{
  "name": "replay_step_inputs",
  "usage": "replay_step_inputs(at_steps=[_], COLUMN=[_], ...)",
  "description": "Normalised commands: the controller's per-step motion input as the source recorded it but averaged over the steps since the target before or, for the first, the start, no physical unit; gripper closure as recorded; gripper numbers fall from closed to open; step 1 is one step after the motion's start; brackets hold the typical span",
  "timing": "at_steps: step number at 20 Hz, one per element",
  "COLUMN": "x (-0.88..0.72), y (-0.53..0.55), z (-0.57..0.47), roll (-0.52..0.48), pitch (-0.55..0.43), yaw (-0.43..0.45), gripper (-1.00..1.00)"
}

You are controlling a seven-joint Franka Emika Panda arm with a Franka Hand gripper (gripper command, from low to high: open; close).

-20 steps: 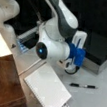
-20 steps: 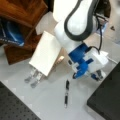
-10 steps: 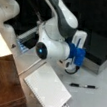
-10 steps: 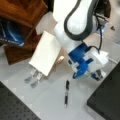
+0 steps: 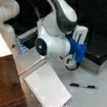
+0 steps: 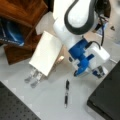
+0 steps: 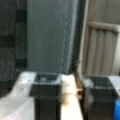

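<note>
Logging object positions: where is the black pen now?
In both front views the pen lies on the white table, just beyond the notepad, below the claw.

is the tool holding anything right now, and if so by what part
Something is held, by a light edge. In the wrist view the tool has its fingers nearly closed on that edge; the pen lies alone on the table.

My table (image 6: pixel 47 100) carried a white notepad (image 6: pixel 46 53), a black pen (image 6: pixel 66 93), and a dark case (image 6: pixel 106 97).
</note>
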Motion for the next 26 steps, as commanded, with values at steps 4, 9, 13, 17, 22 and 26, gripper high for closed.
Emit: replay_step_inputs(at_steps=[4,9,13,17,22,26], x=[0.01,0.02,0.02,0.01,-0.03,-0.05], y=[0.18,0.28,0.34,0.28,0.23,0.24], z=[0.41,0.42,0.44,0.36,0.32,0.29], roll=[-0.07,-0.145,-0.202,-0.262,-0.268,-0.227], pitch=[0.116,0.103,0.11,0.093,0.097,0.083], yaw=[0.163,0.168,0.174,0.173,0.172,0.157], gripper=[1.0,1.0,1.0,1.0,1.0,1.0])
